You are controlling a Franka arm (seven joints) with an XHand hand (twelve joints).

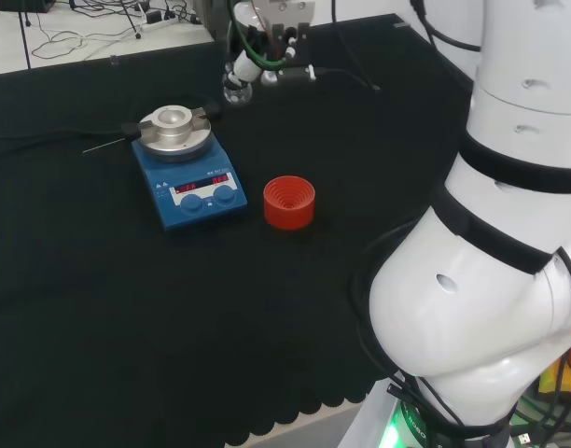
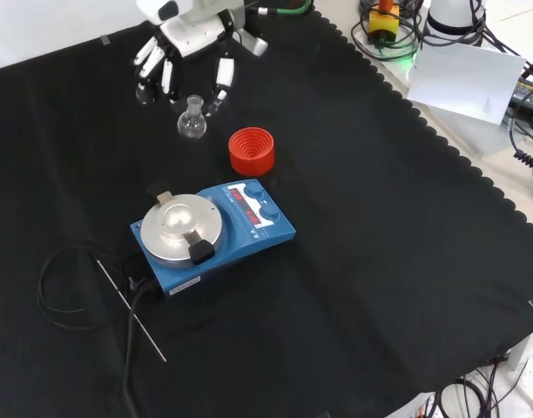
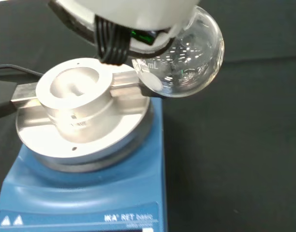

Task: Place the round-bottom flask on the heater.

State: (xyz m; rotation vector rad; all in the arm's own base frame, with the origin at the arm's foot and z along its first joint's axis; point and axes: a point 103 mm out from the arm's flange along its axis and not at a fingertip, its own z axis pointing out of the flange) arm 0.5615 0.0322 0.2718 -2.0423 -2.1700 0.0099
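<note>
Black cloth; hand w/ flask nr heater

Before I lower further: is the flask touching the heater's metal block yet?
Apart. The front view shows black cloth between the flask, held in the robot hand, and the heater.

Black cloth covers the bench; cables lie beyond on pale floor.

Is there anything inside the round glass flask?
The clear round-bottom glass flask held in the black and white hand looks empty: the black cloth shows through its bulb. Its neck is hidden behind the hand in the wrist view.
</note>
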